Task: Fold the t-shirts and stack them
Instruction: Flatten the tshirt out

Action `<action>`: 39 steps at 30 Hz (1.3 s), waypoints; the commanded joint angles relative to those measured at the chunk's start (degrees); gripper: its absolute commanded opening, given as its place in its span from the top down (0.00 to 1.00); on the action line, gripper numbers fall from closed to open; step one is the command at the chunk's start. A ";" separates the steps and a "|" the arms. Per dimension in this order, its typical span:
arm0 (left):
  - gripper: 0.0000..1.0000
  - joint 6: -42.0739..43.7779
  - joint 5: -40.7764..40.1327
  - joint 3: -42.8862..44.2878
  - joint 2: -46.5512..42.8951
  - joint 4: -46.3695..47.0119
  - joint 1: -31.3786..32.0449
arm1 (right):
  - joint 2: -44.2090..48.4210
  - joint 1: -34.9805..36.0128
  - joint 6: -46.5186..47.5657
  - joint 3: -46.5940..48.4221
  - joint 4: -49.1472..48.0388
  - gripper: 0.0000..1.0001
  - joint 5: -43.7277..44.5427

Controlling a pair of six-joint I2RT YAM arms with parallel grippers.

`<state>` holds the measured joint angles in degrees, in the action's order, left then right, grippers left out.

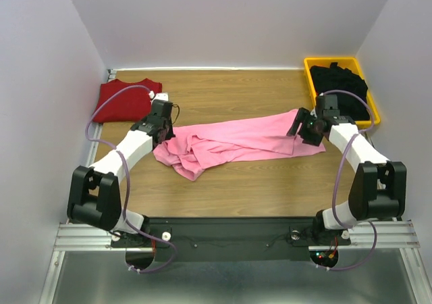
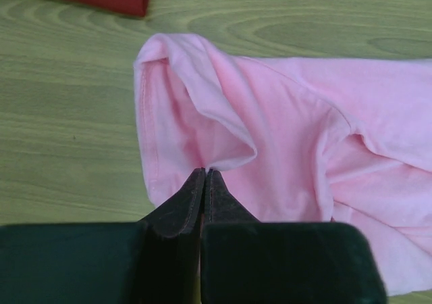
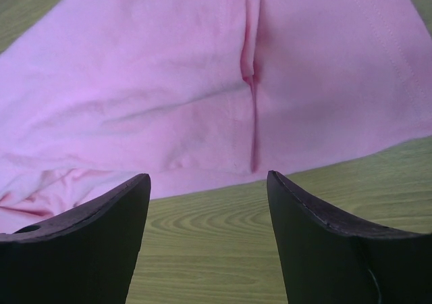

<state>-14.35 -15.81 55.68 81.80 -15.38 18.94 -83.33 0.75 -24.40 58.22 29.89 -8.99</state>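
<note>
From above, the pink t-shirt [image 1: 236, 142] lies rumpled and stretched across the middle of the table [image 1: 236, 91]. The dark red t-shirt [image 1: 125, 100] lies flat beyond its left end, and the black t-shirt [image 1: 345, 88] is heaped in a yellow bin [image 1: 309, 66] beyond its right end. The left gripper [image 1: 162, 125] is down at the pink shirt's left end, the right gripper [image 1: 300, 125] at its right end.

In the left wrist view the jaws are pressed together, pinching a raised fold of pink cloth at their very tips.

In the right wrist view the jaws stand spread and hold nothing. They hang over bare wood just short of the pink shirt's edge.

The pinch looks shallow — a pull could let the fold slip out, or lift one layer only and open the shirt lopsided. If the right jaws closed from here, they would likely miss the edge. A one-sided pull could then drag the cloth toward the red shirt.
</note>
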 commanded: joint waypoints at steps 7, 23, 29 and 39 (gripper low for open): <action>1.00 -4.72 6.32 -6.46 -7.18 5.36 -3.73 | -4.11 -0.31 -0.73 -2.75 -4.22 0.33 1.00; 1.00 -4.55 6.85 -7.52 -8.76 5.62 -3.91 | -8.95 -0.40 -3.99 -5.92 -8.26 0.53 -0.23; 1.00 -3.85 6.67 -7.43 -9.11 5.53 -4.00 | -9.92 -0.31 -4.42 -6.45 -9.23 0.59 -1.55; 1.00 -3.05 6.67 -6.90 -8.94 5.27 -4.17 | -8.08 -0.31 -5.48 -5.66 -9.06 0.63 -3.57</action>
<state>-18.33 -9.02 49.08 75.11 -11.35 15.27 -92.75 0.75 -28.77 52.01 22.57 -11.11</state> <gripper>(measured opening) 0.091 0.373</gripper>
